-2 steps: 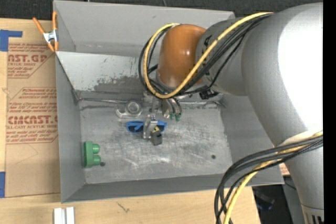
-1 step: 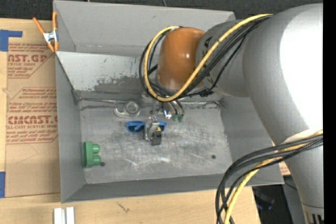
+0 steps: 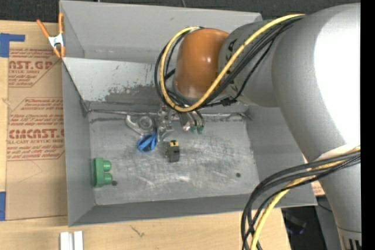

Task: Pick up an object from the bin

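The end effector (image 3: 168,124) is low over the rear centre of the grey metal bin (image 3: 75,143), under the arm's orange cover (image 3: 196,61); black and yellow cables (image 3: 166,76) loop around that cover; whether the end effector is apart or together cannot be told, and nothing can be seen clamped in it. Three things lie nearest to it: a pale silvery ring-shaped piece (image 3: 138,122) just to its left near the back wall; a small blue piece (image 3: 147,143) just in front and to the left; a small black block (image 3: 172,151) with a yellow mark on top, directly in front. The blue piece and the black block lie close together but apart. A green plastic part (image 3: 102,172) lies well apart, at the front left of the bin floor.
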### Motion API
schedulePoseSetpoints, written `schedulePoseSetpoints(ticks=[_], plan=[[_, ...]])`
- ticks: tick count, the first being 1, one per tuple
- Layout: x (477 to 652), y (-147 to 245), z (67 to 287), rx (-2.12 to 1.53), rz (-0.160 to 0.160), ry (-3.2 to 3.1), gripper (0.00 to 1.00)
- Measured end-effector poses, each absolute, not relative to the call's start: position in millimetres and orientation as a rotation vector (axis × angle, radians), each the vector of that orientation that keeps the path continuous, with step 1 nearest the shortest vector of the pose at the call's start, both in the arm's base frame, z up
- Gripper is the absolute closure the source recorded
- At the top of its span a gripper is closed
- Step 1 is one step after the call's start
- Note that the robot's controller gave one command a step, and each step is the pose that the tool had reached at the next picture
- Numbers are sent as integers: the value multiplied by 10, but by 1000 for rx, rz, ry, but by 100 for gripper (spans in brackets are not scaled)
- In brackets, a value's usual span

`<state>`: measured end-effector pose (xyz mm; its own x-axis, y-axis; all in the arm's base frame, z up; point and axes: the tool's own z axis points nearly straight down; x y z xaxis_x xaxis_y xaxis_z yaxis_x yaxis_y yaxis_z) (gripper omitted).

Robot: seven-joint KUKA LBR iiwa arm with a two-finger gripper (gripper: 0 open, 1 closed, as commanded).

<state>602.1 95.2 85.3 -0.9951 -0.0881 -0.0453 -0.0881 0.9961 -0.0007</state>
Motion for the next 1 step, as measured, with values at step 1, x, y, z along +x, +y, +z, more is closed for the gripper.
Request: schedulePoseSetpoints(ticks=[1], plan=[[5862, 963, 2188, 95, 4, 3130, 100]])
